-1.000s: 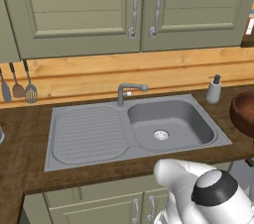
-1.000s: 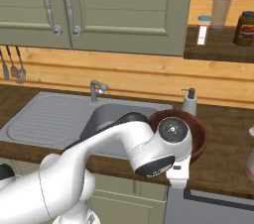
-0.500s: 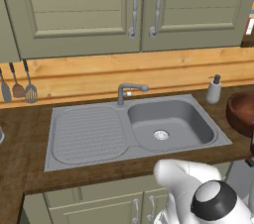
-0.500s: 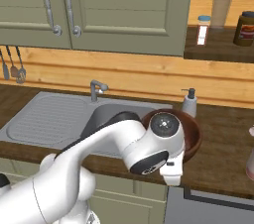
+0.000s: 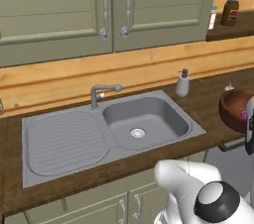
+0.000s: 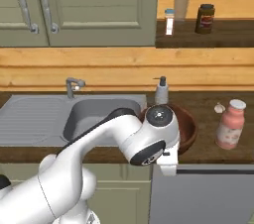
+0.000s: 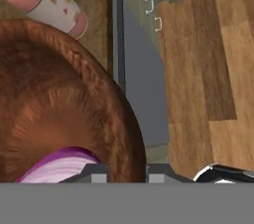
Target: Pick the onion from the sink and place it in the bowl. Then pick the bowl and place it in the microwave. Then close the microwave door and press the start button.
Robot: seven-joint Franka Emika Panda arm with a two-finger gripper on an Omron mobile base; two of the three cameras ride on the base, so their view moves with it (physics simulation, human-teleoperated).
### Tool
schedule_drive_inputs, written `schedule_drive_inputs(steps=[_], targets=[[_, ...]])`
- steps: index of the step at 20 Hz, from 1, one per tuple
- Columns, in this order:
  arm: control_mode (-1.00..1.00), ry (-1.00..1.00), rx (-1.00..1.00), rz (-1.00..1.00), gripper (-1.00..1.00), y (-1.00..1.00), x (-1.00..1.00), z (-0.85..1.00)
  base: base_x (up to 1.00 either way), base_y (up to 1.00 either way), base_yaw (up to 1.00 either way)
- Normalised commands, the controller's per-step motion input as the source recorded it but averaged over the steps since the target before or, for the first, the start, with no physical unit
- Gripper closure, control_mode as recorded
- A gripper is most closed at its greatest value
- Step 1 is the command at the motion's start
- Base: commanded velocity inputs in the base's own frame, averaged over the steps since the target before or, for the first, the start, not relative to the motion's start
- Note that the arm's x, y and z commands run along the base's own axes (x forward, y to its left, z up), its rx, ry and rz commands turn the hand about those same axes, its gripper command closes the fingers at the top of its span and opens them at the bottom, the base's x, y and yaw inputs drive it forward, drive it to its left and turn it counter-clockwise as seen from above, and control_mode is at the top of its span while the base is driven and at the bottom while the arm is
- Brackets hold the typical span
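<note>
Bowl rim clamped, onion aboard

My base has turned right, carrying the bowl [image 7: 64, 104] along; my fingers [image 7: 128, 172] are pinched on its rim, the onion [image 7: 59, 166] inside just beside them, microwave next.

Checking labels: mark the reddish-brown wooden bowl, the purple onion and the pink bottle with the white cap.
Reddish-brown wooden bowl [image 6: 191, 128], right base view, right rim.
Purple onion [image 7: 62, 164], hand view, its top, inside the bowl.
Pink bottle with white cap [image 6: 229, 128], right base view, mid-body.
</note>
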Motion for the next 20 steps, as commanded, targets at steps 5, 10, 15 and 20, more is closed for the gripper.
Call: schedule_drive_inputs(steps=[5, 10, 15, 20], targets=[[1.0, 0.0, 0.0, 0.0, 1.0, 0.0, 0.0, 0.0, -0.31, -0.01, -0.64], [1.0, 0.0, 0.0, 0.0, 1.0, 0.0, 0.0, 0.0, -0.04, -0.3, -0.68], [1.0, 0.0, 0.0, 0.0, 1.0, 0.0, 0.0, 0.0, 0.0, -0.47, -0.65], [1.0, 0.0, 0.0, 0.0, 1.0, 0.0, 0.0, 0.0, 0.15, -0.44, -0.67]])
